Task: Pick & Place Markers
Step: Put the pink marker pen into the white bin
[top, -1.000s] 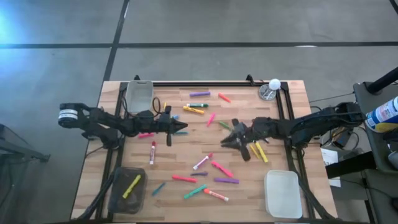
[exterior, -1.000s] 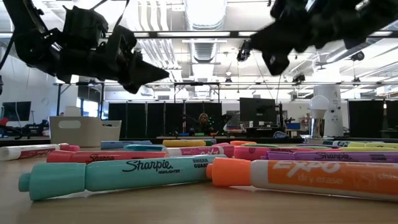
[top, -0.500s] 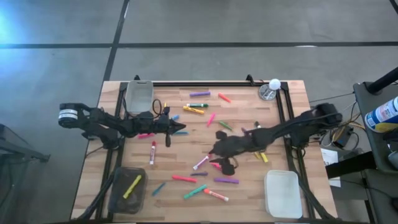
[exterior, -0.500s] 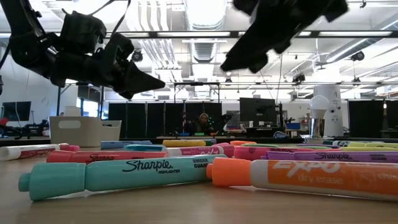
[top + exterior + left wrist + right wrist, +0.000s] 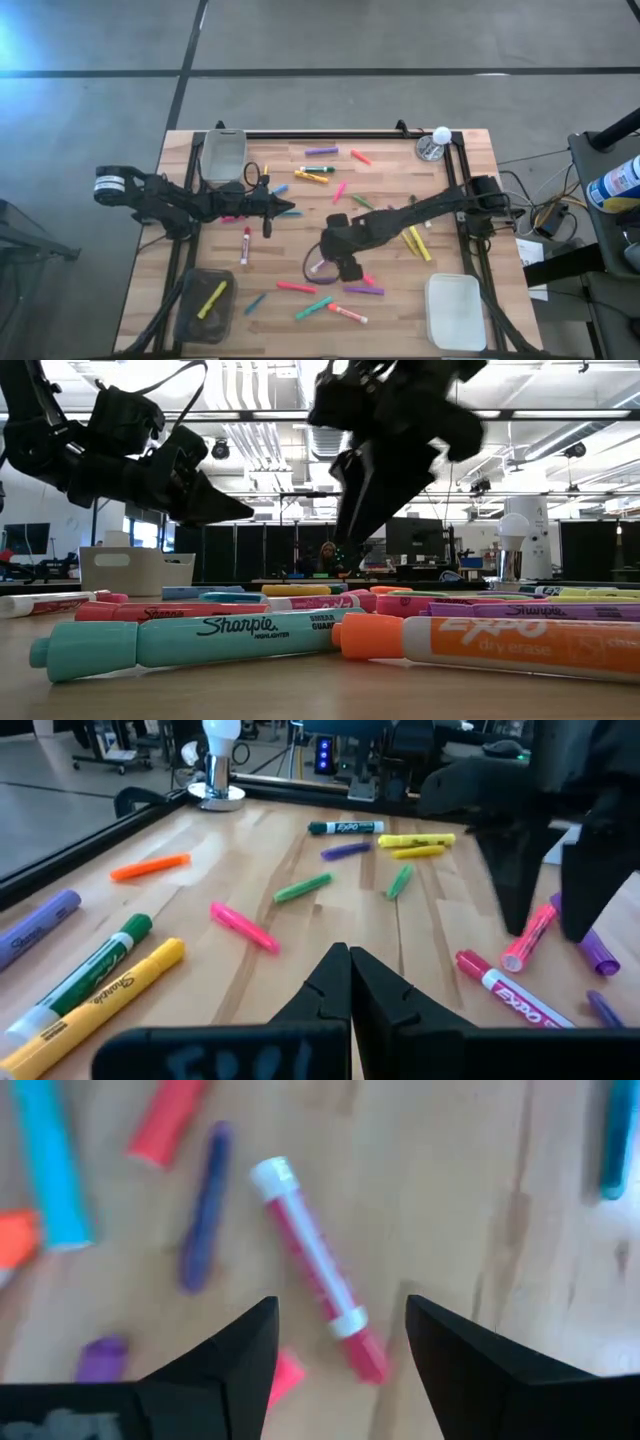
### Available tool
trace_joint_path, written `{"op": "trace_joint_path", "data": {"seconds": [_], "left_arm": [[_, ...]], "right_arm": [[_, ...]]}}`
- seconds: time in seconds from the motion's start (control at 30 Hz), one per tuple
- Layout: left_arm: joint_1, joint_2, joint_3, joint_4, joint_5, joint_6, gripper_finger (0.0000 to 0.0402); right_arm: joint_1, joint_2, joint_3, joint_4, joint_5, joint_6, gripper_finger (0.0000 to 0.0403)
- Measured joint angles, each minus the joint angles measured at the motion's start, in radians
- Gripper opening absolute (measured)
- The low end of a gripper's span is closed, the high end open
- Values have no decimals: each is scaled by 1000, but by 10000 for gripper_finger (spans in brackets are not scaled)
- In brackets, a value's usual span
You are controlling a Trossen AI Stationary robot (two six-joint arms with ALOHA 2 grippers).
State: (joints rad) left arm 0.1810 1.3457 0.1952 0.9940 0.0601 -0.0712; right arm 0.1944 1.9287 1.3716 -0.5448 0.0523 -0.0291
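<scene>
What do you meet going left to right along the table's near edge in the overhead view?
Dark bin holding a yellow marker → blue marker → red marker → green marker → white-bodied marker → white bin.

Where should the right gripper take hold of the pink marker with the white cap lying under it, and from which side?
Probably mid-barrel, coming straight down from above. The pink marker lies flat on the bare table, and the open right gripper already straddles it, one finger on each long side. The purple marker lies apart from it, so closing across the barrel's width should not catch that neighbour.
</scene>
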Motion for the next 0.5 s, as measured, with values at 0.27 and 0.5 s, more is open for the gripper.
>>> {"op": "trace_joint_path", "data": {"seconds": [0.27, 0.5], "left_arm": [[0, 0, 0, 0, -2, -12, 0], [0, 0, -2, 1, -2, -12, 0]], "right_arm": [[-36, 106, 52, 0, -87, -28, 215], [-37, 155, 62, 1, -105, -30, 193]]}}
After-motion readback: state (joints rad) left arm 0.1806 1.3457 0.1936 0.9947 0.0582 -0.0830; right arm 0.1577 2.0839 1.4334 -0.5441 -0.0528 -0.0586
